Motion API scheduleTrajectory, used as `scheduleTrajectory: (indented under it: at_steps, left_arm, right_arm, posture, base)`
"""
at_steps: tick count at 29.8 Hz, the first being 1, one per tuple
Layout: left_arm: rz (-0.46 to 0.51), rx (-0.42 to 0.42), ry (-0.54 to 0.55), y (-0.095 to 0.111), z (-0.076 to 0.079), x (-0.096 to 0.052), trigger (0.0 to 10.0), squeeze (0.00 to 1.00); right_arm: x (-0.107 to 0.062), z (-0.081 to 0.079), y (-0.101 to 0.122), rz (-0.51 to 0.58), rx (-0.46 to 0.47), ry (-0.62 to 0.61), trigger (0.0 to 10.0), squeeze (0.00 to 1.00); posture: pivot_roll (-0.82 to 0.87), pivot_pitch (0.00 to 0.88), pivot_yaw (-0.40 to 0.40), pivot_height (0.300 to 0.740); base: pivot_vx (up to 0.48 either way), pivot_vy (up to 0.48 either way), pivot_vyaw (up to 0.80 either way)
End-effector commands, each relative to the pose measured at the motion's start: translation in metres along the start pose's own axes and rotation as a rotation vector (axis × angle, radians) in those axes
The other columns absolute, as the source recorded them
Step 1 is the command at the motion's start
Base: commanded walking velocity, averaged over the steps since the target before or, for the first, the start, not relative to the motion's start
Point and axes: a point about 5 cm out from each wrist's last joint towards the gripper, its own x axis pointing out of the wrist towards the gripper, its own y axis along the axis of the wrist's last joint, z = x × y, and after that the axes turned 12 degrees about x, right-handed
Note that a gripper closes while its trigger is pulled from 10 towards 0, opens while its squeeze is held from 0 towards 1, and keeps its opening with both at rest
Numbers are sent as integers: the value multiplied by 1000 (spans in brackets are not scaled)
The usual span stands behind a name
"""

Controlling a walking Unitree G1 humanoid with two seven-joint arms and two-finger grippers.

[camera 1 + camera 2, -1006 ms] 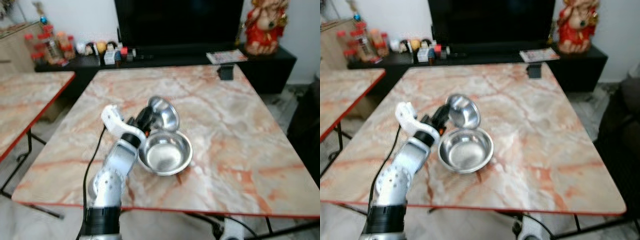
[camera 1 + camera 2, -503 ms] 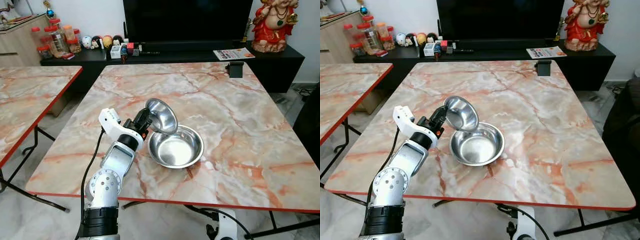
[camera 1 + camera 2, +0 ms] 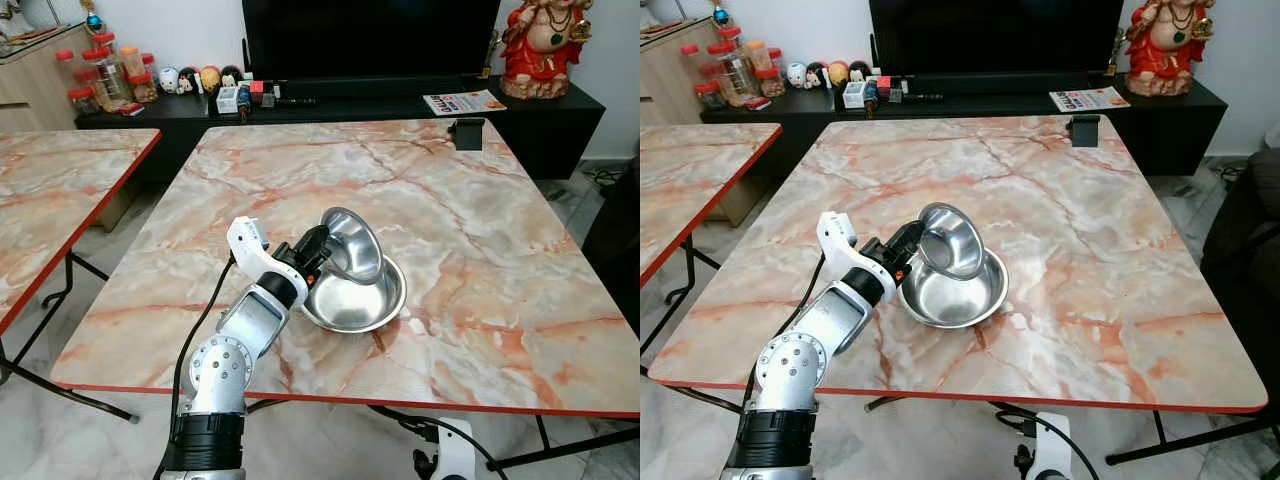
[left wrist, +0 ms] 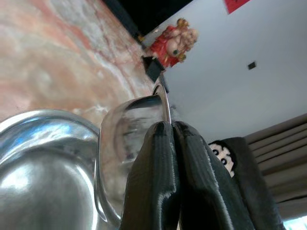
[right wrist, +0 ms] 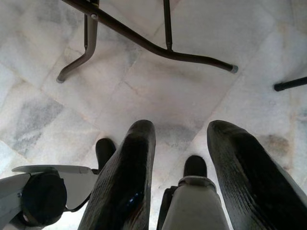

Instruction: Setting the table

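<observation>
We see the left gripper (image 3: 318, 243) clenched on the rim of the small bowl (image 3: 356, 245), holding it tilted on edge above the big bowl (image 3: 358, 300). The big bowl sits on the marble table (image 3: 480, 230), near its front middle. In the left wrist view the fingers (image 4: 156, 182) pinch the small bowl's rim, pressed together. The right gripper (image 5: 180, 158) hangs low over the tiled floor (image 5: 144, 96), fingers spread apart, holding nothing. A statue (image 3: 545, 45) stands on the dark cabinet (image 3: 560, 120) behind the table.
</observation>
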Motion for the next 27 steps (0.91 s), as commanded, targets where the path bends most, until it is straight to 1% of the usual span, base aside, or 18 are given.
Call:
scheduleTrajectory:
  at_steps: [1, 4, 8, 11, 16, 19, 21, 27]
  left_arm:
    - [-68, -45, 21, -19, 0, -1, 10000, 0]
    - [-84, -54, 27, -21, -1, -2, 10000, 0]
    - [-129, -71, 38, -25, -4, -3, 10000, 0]
    - [-143, -64, 43, -27, -5, -3, 10000, 0]
    - [-155, -73, 46, -29, -5, -3, 10000, 0]
    - [-170, -71, 46, -31, -5, -4, 10000, 0]
    - [-218, -48, 51, -36, -6, -4, 10000, 0]
    - [-231, -37, 67, -36, -10, -4, 10000, 0]
  right_arm:
    - [0, -1, 0, 2, 9, 1, 10000, 0]
    - [0, -1, 0, 1, 9, 1, 10000, 0]
    - [0, -1, -1, -3, 9, -3, 10000, 0]
    - [0, -1, -2, -3, 10, -6, 10000, 0]
    - [0, 0, -2, -4, 11, -7, 10000, 0]
    - [0, 0, -2, -5, 11, -8, 10000, 0]
    - [0, 0, -3, -6, 8, -8, 10000, 0]
    - [0, 0, -3, -6, 7, -8, 10000, 0]
  posture:
    - [64, 0, 64, 732]
    - [66, 0, 63, 732]
    - [65, 0, 65, 732]
    - [64, 0, 67, 732]
    - [63, 0, 66, 732]
    - [64, 0, 66, 732]
    - [64, 0, 65, 732]
    - [65, 0, 64, 732]
  base:
    - [0, 0, 0]
    - [0, 0, 0]
    - [0, 0, 0]
    - [0, 0, 0]
    - [0, 0, 0]
    - [0, 0, 0]
    - [0, 0, 0]
    - [0, 0, 0]
